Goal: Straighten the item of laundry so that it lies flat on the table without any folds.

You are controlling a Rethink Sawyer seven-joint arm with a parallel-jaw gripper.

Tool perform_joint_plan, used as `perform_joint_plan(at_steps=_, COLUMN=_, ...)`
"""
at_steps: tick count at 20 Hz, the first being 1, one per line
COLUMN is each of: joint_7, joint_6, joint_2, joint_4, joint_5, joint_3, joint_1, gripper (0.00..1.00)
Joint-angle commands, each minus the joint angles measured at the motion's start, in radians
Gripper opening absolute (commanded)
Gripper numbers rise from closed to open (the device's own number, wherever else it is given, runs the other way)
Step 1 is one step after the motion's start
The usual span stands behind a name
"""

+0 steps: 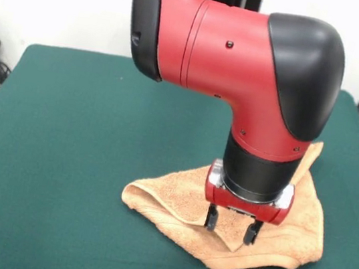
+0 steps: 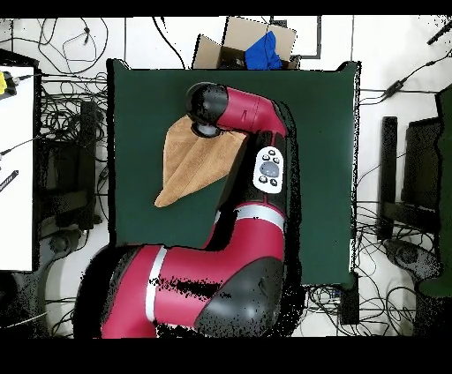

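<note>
The light orange-tan towel (image 1: 169, 201) lies rumpled on the dark green table (image 1: 65, 131), toward the near right in the front view, with folded layers and one corner running up behind the arm. My gripper (image 1: 231, 227) points straight down over the towel's near part. Its two fingers stand apart, with their tips at the cloth surface. I cannot tell if they press into it. In the overhead view the towel (image 2: 196, 163) lies left of the table's (image 2: 327, 132) centre, folded into a rough triangle. The arm's wrist hides the gripper there.
The arm's red and black body (image 2: 252, 190) covers the towel's right part in the overhead view. A cardboard box (image 2: 231, 42) with a blue item sits beyond the table's far edge. Cables lie on the floor on both sides. A white bench (image 2: 16, 168) stands at the left.
</note>
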Motion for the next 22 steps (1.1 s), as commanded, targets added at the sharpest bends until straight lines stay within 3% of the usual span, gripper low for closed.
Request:
perform_joint_plan(at_steps=1, joint_7=0.323, joint_6=0.121, joint_2=0.049, joint_4=0.063, joint_5=0.036, joint_3=0.005, joint_1=0.049, gripper=0.00)
perform_joint_plan(at_steps=10, joint_7=0.316, joint_6=0.137, joint_2=0.026, joint_4=0.059, joint_5=0.025, joint_3=-0.021, joint_1=0.055, gripper=0.00)
perform_joint_plan(at_steps=15, joint_7=0.315, joint_6=0.078, joint_2=0.034, joint_4=0.063, joint_5=0.014, joint_3=-0.035, joint_1=0.057, gripper=0.00)
perform_joint_plan(at_steps=19, joint_7=0.274, joint_6=0.126, joint_2=-0.027, joint_4=0.078, joint_5=0.015, joint_3=-0.046, joint_1=0.046, gripper=0.00)
perform_joint_plan(at_steps=22, joint_7=0.262, joint_6=0.088, joint_2=-0.042, joint_4=0.098, joint_5=0.024, joint_3=-0.036, joint_1=0.034, gripper=0.00)
